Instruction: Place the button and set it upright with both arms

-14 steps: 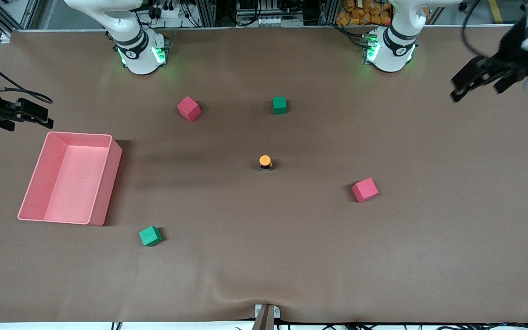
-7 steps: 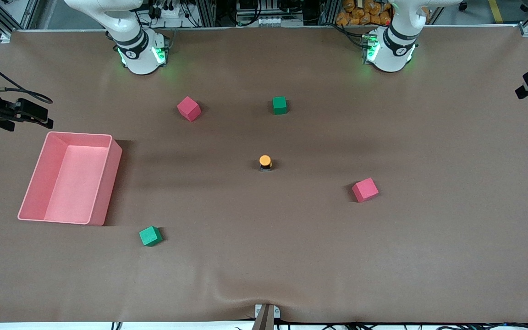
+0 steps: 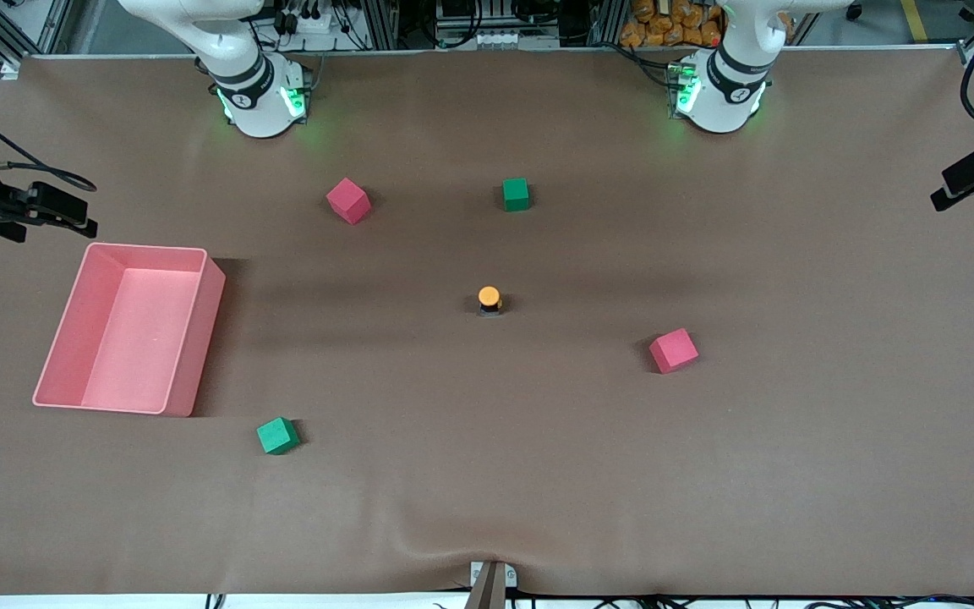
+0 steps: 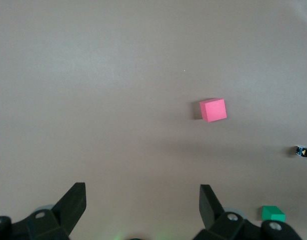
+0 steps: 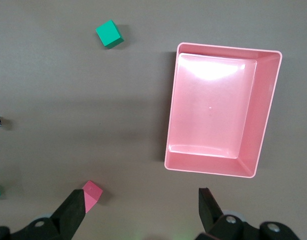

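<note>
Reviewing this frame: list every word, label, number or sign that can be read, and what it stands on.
None can be read.
Each arm base carries a small round dark mark, too small to read.
The button, cubes and pink bin show no lettering.

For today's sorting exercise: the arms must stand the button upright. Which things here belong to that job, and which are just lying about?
Part of the job:
- button, mid-table
- left end effector, open
- right end effector, open

Lying about:
- pink bin
- two green cubes
- two pink-red cubes
</note>
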